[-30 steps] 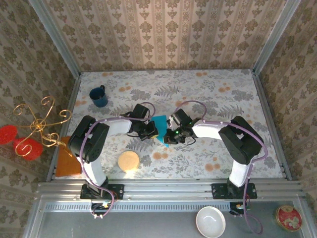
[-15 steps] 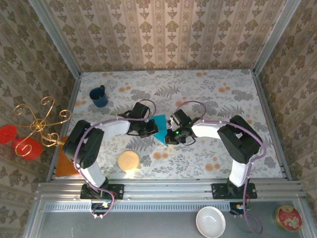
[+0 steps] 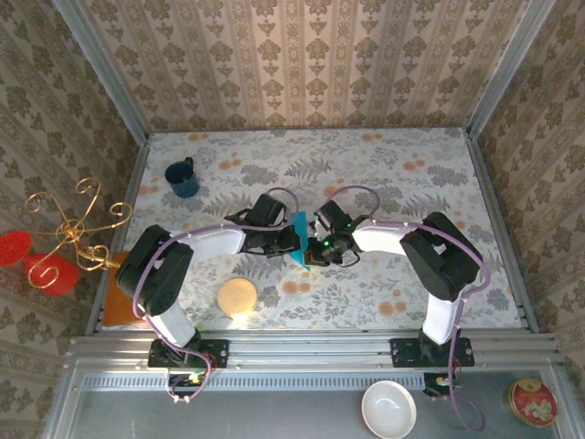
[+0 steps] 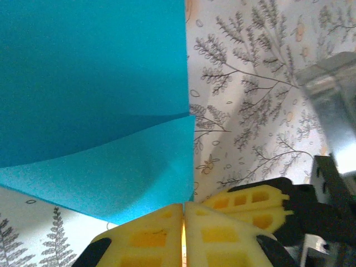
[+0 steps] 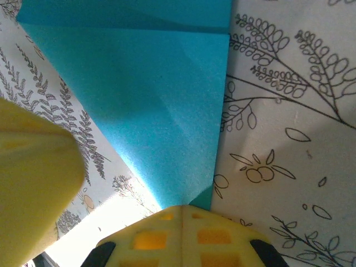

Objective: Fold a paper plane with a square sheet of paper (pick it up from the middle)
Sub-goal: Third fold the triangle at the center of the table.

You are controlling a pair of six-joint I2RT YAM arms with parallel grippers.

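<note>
One claw pinches one end of the sheet

Both my arms reach in over the flowered table [image 3: 411,174] and meet at its middle, the left arm coming from the left and the right arm from the right. Between them is the sheet of paper [image 3: 299,227]. It lies flat on the table, but the left claw covers part of it, so from above it reads as a narrow turquoise strip. Its long axis runs roughly from my side toward the far wall.

From each wrist the sheet spreads away ahead of the fingers. It already carries a fold, with one layer lapping over another.

My left claw [image 3: 285,243] is pressed together, empty, just above the sheet's lower corner; in the left wrist view that corner passes behind the yellow pads. My right claw [image 3: 313,252] is squeezed onto a point of the paper, just beside the left one.

Neither arm is the nearer, since both are at the same end. I judge the coming crease turns on this: almost all the paper lies ahead of both claws, so it has to swing about the right claw's pinch.
</note>
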